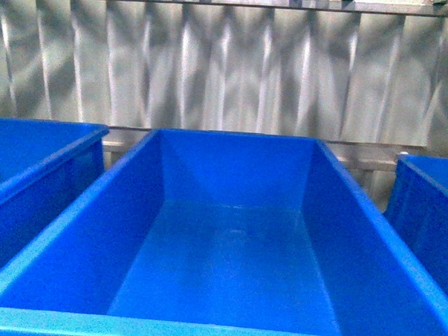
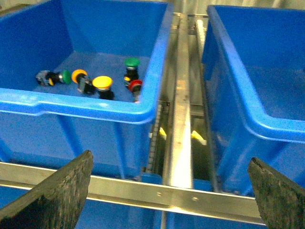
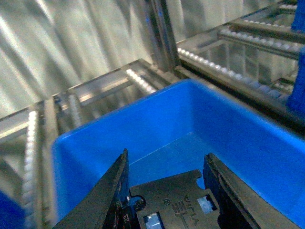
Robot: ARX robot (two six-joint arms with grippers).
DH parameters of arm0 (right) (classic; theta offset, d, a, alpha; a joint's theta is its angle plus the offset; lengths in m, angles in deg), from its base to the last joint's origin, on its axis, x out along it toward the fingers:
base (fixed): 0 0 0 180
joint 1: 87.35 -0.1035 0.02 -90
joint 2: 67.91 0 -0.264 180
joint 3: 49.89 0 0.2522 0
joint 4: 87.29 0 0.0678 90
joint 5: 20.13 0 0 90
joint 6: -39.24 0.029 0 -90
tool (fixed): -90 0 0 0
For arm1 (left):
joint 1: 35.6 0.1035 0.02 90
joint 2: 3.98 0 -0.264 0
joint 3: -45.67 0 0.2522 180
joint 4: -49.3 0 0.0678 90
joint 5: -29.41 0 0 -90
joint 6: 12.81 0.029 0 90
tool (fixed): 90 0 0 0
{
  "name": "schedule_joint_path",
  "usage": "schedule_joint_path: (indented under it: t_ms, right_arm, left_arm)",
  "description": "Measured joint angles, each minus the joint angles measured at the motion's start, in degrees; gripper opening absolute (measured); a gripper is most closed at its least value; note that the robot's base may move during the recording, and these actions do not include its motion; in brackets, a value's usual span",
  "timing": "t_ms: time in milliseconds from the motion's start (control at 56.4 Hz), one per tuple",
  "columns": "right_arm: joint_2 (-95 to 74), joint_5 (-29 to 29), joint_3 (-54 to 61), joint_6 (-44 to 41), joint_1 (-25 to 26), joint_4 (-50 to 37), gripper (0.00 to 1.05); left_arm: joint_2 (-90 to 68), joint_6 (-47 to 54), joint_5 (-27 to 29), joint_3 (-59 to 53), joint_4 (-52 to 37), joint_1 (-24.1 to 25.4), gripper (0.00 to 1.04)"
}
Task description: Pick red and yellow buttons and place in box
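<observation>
Front view bins: a large middle blue bin (image 1: 334, 210) is seen head-on, flanked by a left blue bin (image 1: 47, 142) and a right blue bin (image 1: 427, 199), with a corrugated metal wall (image 1: 228, 71) behind.
Button bin (image 2: 86, 107): shown in the left wrist view; a yellow button (image 2: 102, 82), an orange-yellow button (image 2: 79, 75), a red button (image 2: 135, 86) and two green-capped switches, one upright (image 2: 132, 62) and one on its side (image 2: 65, 76), are clustered on its floor.
Neighbouring bin (image 2: 252, 71): set beside it, parted from it by a metal rail (image 2: 181, 109).
Left claw (image 2: 170, 160): spread wide, nothing held; poised outside the button bin, over the rail.
Buttons and left claw: well apart, with the bin's near wall between them.
Right claw (image 3: 167, 157): fingers closed on a dark, boxy part with small blue pieces; held over the inside of a blue bin (image 3: 143, 124), with roller tracks (image 3: 138, 81) beyond. Which bin this is cannot be told.
</observation>
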Motion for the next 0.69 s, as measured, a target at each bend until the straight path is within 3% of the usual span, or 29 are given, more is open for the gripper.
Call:
schedule_joint_path:
  t_ms: [160,284,692]
  right_arm:
    - [-12.79,0.77,-12.11,-6.08,4.63,13.64,0.4]
    - [-19.82,2.99,-19.8,-8.85,4.94,20.31,0.4]
    - [-35.34,1.01,-29.16,-16.98,4.02,27.56,0.4]
  left_arm:
    - [0.0,0.04,-0.24,0.0,-0.02,0.11,0.97]
    - [0.0,0.04,-0.17,0.0,-0.02,0.11,0.97]
    - [0.0,0.02,-0.07,0.0,-0.02,0.11,0.97]
